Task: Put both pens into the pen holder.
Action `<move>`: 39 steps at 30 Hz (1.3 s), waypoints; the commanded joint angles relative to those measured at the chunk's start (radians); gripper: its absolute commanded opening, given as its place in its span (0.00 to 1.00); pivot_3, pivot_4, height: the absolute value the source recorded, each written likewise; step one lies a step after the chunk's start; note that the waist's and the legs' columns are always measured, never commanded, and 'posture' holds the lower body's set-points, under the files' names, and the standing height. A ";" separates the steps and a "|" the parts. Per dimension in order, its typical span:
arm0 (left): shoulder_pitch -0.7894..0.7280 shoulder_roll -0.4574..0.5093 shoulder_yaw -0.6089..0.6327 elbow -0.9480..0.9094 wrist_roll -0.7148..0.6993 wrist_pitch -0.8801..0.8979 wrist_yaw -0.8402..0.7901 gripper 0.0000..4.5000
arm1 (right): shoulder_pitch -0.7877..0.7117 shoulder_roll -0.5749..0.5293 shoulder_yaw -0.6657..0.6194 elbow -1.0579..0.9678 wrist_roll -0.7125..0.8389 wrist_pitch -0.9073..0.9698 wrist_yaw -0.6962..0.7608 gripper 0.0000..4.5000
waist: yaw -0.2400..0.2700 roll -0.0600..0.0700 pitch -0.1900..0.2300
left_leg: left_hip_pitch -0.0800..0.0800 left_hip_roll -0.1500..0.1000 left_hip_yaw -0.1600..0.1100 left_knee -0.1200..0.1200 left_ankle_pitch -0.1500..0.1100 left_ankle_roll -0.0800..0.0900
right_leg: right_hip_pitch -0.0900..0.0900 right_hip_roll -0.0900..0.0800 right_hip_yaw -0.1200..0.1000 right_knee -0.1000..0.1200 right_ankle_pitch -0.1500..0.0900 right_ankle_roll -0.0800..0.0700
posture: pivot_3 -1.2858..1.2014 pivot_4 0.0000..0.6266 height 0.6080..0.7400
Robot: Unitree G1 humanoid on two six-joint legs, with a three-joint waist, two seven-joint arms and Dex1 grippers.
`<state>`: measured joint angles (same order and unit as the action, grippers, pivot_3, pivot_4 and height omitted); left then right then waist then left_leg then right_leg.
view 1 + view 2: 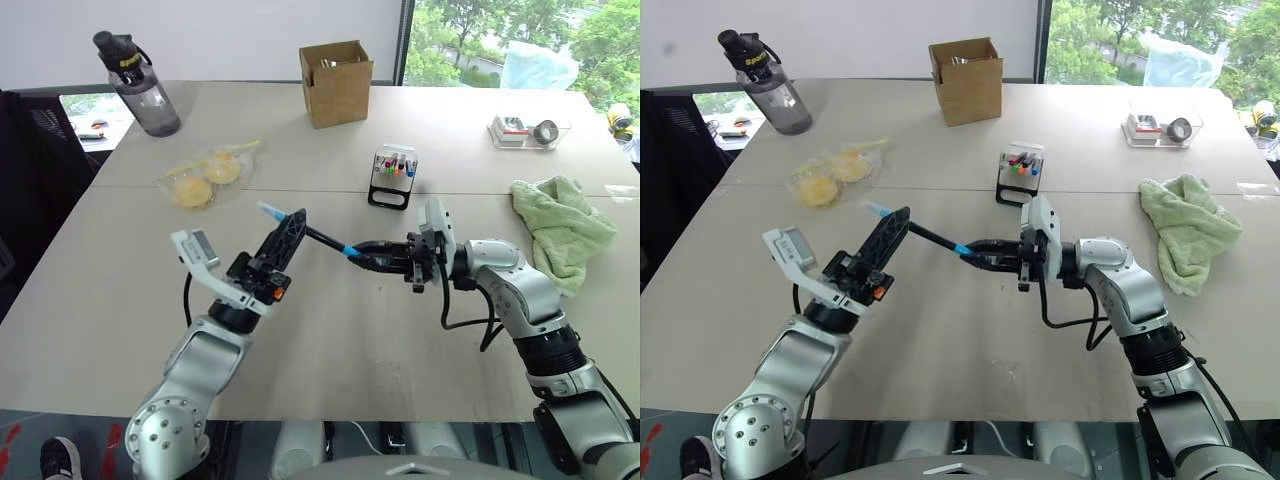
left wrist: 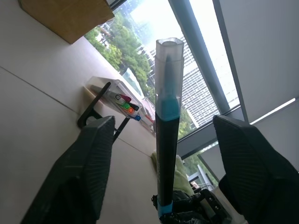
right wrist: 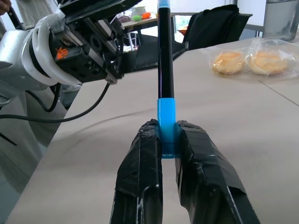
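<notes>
Pen (image 1: pixel 325 240), slim and black-barrelled with a light-blue cap and a light-blue end band, hangs roughly level in the air above the pale beige table (image 1: pixel 330 340), in front of the pen holder (image 1: pixel 393 175) and well short of it. Sits pinched at its banded end by the right gripper (image 1: pixel 362 258), black fingers clamped tight on the blue band, leaving the long barrel and the cap free to be taken. Reaches with that capped end into the left gripper (image 1: pixel 290 225), whose two black fingers (image 2: pixel 91 158) stand apart on either side of the barrel without touching it: judged a hand-over in mid-air, probably to regrip the pen nearer its middle so that it can be tipped upright for a slot. Stands beyond the pen as a small white-topped block on a black frame stand, with pink, orange, green and blue tips showing in its slots; cannot tell whether one of these is the second pen. Calls next, most likely, for closing the left fingers squarely on the barrel before the right ones let go, or risks a dropped pen. Farther off, not involved: brown cardboard box (image 1: pixel 337 85), crumpled green towel (image 1: pixel 560 225), clear bag of yellow buns (image 1: pixel 205 178), smoky grey water bottle (image 1: pixel 140 90).
</notes>
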<state>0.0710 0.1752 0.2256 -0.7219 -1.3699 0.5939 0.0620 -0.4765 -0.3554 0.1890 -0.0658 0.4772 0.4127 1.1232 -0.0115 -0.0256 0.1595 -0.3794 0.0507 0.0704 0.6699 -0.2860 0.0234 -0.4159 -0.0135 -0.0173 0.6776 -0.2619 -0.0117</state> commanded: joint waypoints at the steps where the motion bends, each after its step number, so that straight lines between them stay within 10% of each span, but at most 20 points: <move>1: -0.019 0.021 -0.005 -0.019 -0.012 -0.034 -0.005 0.35 | 0.004 -0.006 0.001 -0.043 0.018 -0.001 0.013 0.00 | 0.000 0.000 0.000 | 0.000 0.000 0.000 0.000 0.000 0.000 | 0.000 0.000 0.000 0.000 0.000 0.000 | 0.52 0.24 0.99; 4: -0.027 0.039 -0.004 -0.010 -0.011 -0.045 -0.007 0.04 | 0.004 -0.028 0.009 -0.054 0.027 0.030 0.031 0.00 | 0.000 0.000 0.000 | 0.000 0.000 0.000 0.000 0.000 0.000 | 0.000 0.000 0.000 0.000 0.000 0.000 | 0.52 0.24 0.99; 7: -0.025 0.064 -0.007 -0.004 0.001 -0.046 -0.017 0.02 | -0.002 -0.065 0.024 -0.063 0.026 0.102 0.022 0.00 | 0.000 0.000 0.000 | 0.000 0.000 0.000 0.000 0.000 0.000 | 0.000 0.000 0.000 0.000 0.000 0.000 | 0.52 0.24 0.99; 13: -0.020 0.199 -0.092 0.000 0.184 0.005 -0.093 0.00 | -0.039 -0.110 0.052 -0.117 0.048 0.278 -0.021 0.70 | -0.002 0.000 0.000 | 0.000 0.000 0.000 0.000 0.000 0.000 | 0.000 0.000 0.000 0.000 0.000 0.000 | 0.52 0.24 0.99; 27: -0.060 0.311 -0.304 -0.010 0.523 -0.004 -0.294 0.00 | -0.163 -0.044 0.132 -0.209 0.074 0.658 -0.222 0.70 | -0.002 0.000 0.000 | -0.001 0.000 0.000 -0.001 0.000 0.000 | -0.001 0.000 0.000 -0.002 0.000 0.000 | 0.52 0.24 0.99; 33: -0.043 0.301 -0.310 -0.009 0.570 0.002 -0.317 0.00 | -0.179 -0.021 0.111 -0.211 0.099 0.706 -0.261 0.17 | -0.001 0.000 0.000 | -0.001 0.000 0.000 -0.001 0.000 0.000 | -0.002 0.000 0.000 -0.001 0.000 0.000 | 0.52 0.24 0.99; 39: -0.045 0.272 -0.283 0.008 0.516 0.026 -0.322 0.11 | -0.179 -0.020 0.104 -0.224 0.111 0.704 -0.275 0.02 | -0.001 0.000 0.000 | -0.002 0.000 0.000 -0.001 0.000 0.000 | -0.002 0.000 0.000 -0.001 0.000 0.000 | 0.52 0.24 0.99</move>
<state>0.0259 0.4538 -0.0769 -0.6941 -0.8189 0.6161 -0.2467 -0.6362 -0.3782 0.3274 -0.2499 0.5605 1.1288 0.8466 -0.0129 -0.0254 0.1597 -0.3813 0.0511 0.0705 0.6688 -0.2863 0.0239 -0.4183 -0.0139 -0.0171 0.6762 -0.2621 -0.0117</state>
